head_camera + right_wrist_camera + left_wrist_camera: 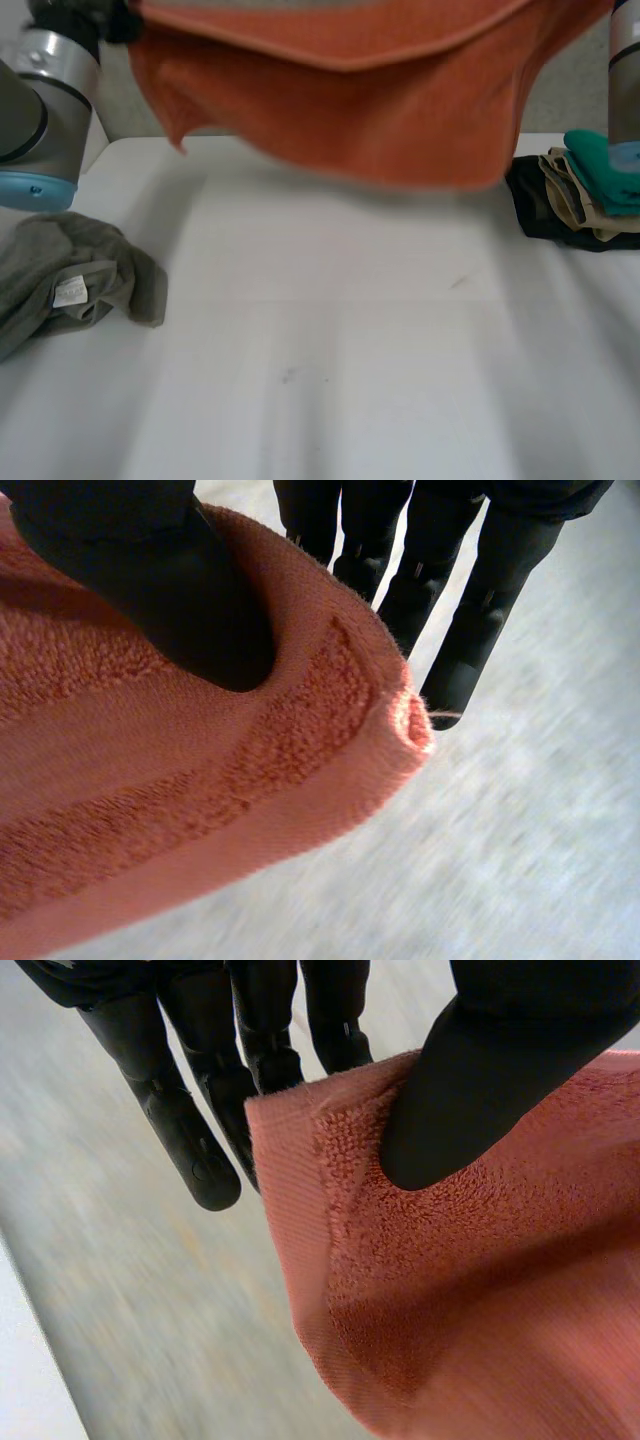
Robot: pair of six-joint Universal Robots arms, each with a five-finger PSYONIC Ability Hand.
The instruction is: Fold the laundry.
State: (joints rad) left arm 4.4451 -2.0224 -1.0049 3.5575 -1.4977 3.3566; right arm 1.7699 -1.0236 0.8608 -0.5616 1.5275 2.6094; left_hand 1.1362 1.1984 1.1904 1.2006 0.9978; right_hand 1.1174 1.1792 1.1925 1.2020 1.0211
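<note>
Robot laboratory workstation. Indicators: plain white bench (330,330), grey robot arm with light-blue cap (40,100), crumpled grey-green garment (100,255), folded stack of dark, tan and teal clothes (575,200).

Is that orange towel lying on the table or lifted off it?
Lifted. The left robot hand and right robot hand each pinch the orange towel, which hangs above the white table.

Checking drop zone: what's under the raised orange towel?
Bare white table under the orange towel, pinched by left robot hand and right robot hand. Table's far strip behind it is covered.
</note>
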